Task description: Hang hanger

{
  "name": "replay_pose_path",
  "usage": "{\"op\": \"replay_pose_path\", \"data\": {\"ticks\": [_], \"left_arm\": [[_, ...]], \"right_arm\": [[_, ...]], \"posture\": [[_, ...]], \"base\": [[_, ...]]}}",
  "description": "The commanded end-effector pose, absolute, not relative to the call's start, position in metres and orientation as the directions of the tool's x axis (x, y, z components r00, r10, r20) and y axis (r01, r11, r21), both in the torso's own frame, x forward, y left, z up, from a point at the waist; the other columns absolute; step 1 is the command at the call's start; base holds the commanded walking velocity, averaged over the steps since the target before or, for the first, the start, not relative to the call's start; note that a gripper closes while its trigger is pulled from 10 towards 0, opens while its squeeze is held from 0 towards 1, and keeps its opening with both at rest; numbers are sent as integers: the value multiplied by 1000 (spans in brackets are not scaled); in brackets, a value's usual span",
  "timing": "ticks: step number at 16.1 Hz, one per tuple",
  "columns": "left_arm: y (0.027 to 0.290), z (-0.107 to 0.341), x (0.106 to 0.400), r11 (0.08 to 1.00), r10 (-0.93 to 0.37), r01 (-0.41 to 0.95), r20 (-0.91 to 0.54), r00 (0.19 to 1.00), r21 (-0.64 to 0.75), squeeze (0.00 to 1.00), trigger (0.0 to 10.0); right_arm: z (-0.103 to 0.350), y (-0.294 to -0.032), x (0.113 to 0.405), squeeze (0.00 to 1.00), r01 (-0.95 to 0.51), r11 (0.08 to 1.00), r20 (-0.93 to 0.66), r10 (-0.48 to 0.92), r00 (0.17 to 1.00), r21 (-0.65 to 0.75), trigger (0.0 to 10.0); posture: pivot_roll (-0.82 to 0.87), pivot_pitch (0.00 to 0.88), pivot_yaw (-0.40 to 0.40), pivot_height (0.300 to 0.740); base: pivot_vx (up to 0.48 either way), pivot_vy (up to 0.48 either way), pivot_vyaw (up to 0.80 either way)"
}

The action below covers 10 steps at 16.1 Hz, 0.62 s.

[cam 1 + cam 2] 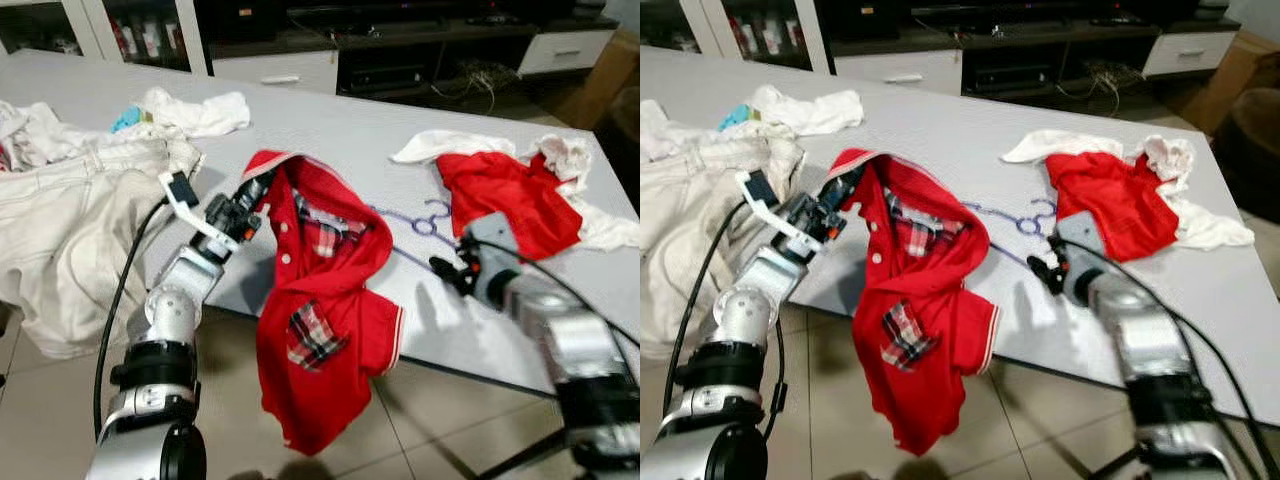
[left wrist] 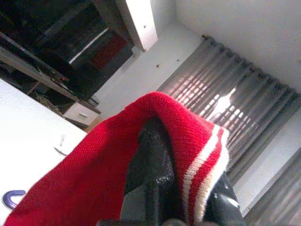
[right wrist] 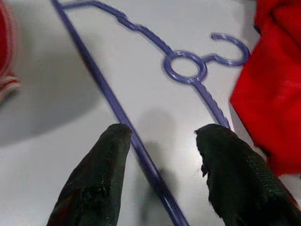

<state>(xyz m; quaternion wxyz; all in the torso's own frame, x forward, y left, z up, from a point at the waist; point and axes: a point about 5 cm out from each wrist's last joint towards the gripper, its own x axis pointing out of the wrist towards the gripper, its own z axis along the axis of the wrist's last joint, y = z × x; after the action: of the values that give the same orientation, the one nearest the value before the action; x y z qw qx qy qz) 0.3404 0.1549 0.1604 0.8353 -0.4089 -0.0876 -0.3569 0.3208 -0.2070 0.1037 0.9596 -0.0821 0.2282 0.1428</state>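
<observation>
A purple plastic hanger (image 1: 420, 222) lies flat on the grey table (image 1: 340, 130), its hook near a second red garment (image 1: 510, 200). A red polo shirt with a plaid collar (image 1: 320, 300) hangs over the table's front edge. My left gripper (image 1: 258, 188) is shut on the shirt's collar edge and holds it up; in the left wrist view red cloth with white stripes (image 2: 141, 155) wraps the black fingers (image 2: 150, 183). My right gripper (image 3: 164, 136) is open, low over the table, its fingers (image 3: 99, 174) straddling the hanger's (image 3: 141, 155) bottom bar.
Cream trousers (image 1: 70, 220) and white cloths (image 1: 195, 112) lie on the table's left part. White cloth (image 1: 570, 165) sits around the second red garment at the right. A dark TV cabinet (image 1: 400, 50) stands beyond the table. Tiled floor (image 1: 440, 420) lies below the front edge.
</observation>
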Motion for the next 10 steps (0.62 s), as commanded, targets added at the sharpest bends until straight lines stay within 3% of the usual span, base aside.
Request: {"op": "replay_pose_path", "data": {"ticks": [1, 4, 10], "left_arm": [[156, 170, 343, 414, -519, 687, 465, 717, -597, 0, 0], [157, 170, 343, 416, -517, 687, 466, 718, -596, 0, 0], [156, 170, 343, 413, -519, 686, 465, 717, -599, 0, 0]], "right_arm": [[106, -211, 324, 0, -280, 953, -451, 200, 870, -116, 10000], [89, -202, 320, 0, -311, 945, -504, 219, 836, -105, 10000], [78, -207, 296, 0, -428, 902, -594, 318, 739, -51, 10000]], "posture": [[-62, 0, -2, 740], [-55, 0, -4, 740], [-66, 0, 0, 740]], "base": [[0, 0, 0], [0, 0, 0], [0, 0, 0]]}}
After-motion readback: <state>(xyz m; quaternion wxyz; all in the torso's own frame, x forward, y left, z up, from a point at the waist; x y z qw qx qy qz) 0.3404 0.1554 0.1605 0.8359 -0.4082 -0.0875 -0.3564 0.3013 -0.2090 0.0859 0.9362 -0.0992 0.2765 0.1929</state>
